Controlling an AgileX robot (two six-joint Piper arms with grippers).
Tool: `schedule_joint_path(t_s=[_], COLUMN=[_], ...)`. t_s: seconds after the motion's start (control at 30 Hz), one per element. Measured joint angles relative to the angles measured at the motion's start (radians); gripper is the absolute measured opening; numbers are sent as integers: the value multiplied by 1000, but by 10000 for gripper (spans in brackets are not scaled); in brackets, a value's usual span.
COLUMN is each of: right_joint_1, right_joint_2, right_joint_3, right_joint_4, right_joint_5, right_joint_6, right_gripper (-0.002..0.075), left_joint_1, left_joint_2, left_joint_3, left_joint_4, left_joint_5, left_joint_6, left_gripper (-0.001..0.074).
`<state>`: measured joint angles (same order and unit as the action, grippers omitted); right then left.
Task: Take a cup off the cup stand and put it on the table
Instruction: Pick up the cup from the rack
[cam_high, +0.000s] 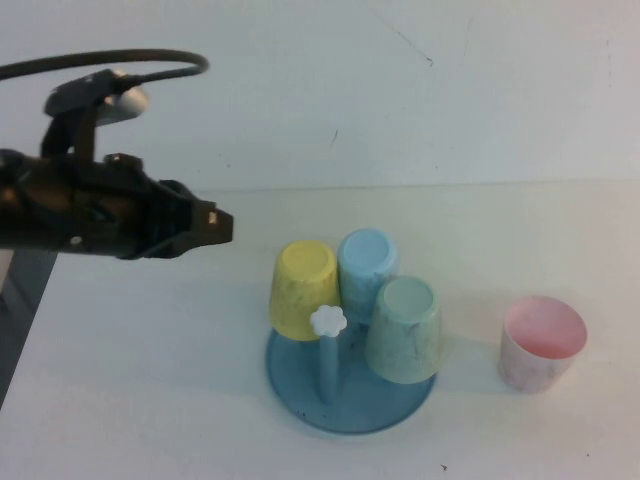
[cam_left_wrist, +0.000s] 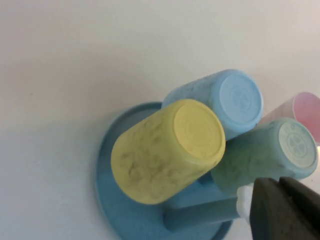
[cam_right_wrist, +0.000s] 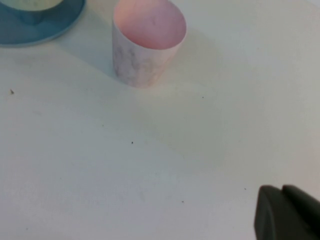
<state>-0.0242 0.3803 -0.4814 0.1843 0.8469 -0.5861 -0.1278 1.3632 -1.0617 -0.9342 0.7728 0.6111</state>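
The yellow cup (cam_high: 303, 289) hangs upside down on a peg of the round blue cup stand (cam_high: 350, 410), at its left side. It also shows in the left wrist view (cam_left_wrist: 167, 150), tilted, over the stand's tray (cam_left_wrist: 107, 165). My left gripper (cam_high: 222, 226) is shut and empty, up in the air to the left of the stand, apart from the cup. Its fingertips (cam_left_wrist: 282, 207) show low in the left wrist view. My right gripper (cam_right_wrist: 287, 212) is shut and empty above the bare white table (cam_right_wrist: 125, 165); it is outside the high view.
A light blue cup (cam_high: 366, 262) and a pale green cup (cam_high: 405, 328) also hang upside down on the stand. One bare peg with a white flower knob (cam_high: 327, 321) stands at the front. A pink cup (cam_high: 541, 342) stands upright on the table to the stand's right.
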Motion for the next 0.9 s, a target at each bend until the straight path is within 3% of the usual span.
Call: schedule_joint_path(t_s=[0.13, 0.23, 0.47, 0.53, 0.67, 0.9], right_joint_1=[0, 0, 0, 0, 0, 0], right_joint_2=[0, 0, 0, 0, 0, 0], right_joint_3=[0, 0, 0, 0, 0, 0], right_joint_4=[-4, -8, -8, -6, -2, 0], right_joint_5=[11, 26, 74, 82, 84, 84], right_joint_6=[-2, -6, -6, -6, -6, -6], right_gripper=[-3, -3, -3, -3, -3, -3], left_joint_1=[-93, -159, -274, -296, -316, -316], left_joint_2=[101, 160, 260, 284, 332, 402], left_joint_3=[-105, -184, -313, -333, -366, -384], left_joint_4=[93, 185, 387, 423, 490, 581], left_joint_5=[1, 5, 28, 32, 34, 22], left_joint_6=[13, 14, -18, -22, -46, -170], left_gripper=[16, 91, 499, 570, 623, 633])
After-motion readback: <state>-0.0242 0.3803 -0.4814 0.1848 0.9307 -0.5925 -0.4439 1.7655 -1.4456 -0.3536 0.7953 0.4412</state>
